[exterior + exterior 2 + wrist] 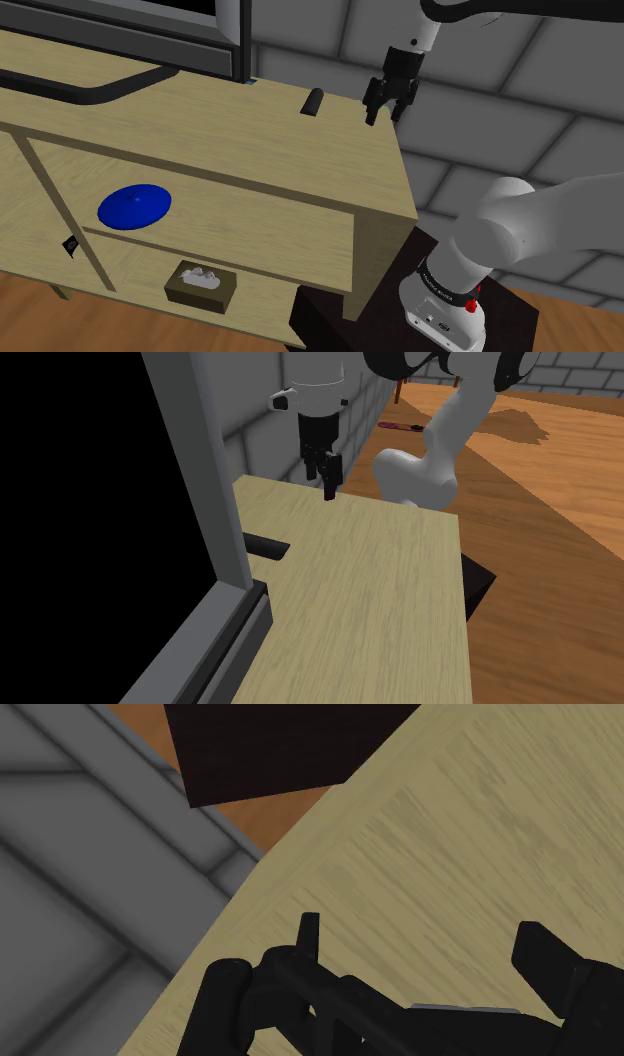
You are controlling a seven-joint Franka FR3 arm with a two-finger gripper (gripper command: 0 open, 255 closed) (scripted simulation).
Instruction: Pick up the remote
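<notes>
Remote, small and dark, lying flat on the pale wooden surface, close to its back edge by the grey block wall. Just off the corner of the grey-framed television in the shoulder view. In the second exterior view, partly hidden behind that television's frame, with only one dark end of the remote poking out.

Jaws released, fingers apart, nothing between them. Hanging in the air above the surface, near the wall, to the shoulder view's right of the remote and clear of it. Pointing down at the far end of the surface in the second exterior view. In the wrist view, two black fingers spread over bare wood grain, with the surface's edge, the wall, a strip of brown floor and the dark stand beyond.

Below the surface, a blue plate on the upper shelf and a tissue box on the lower shelf. Dark stand just beside the cabinet, white arm rising from it.
</notes>
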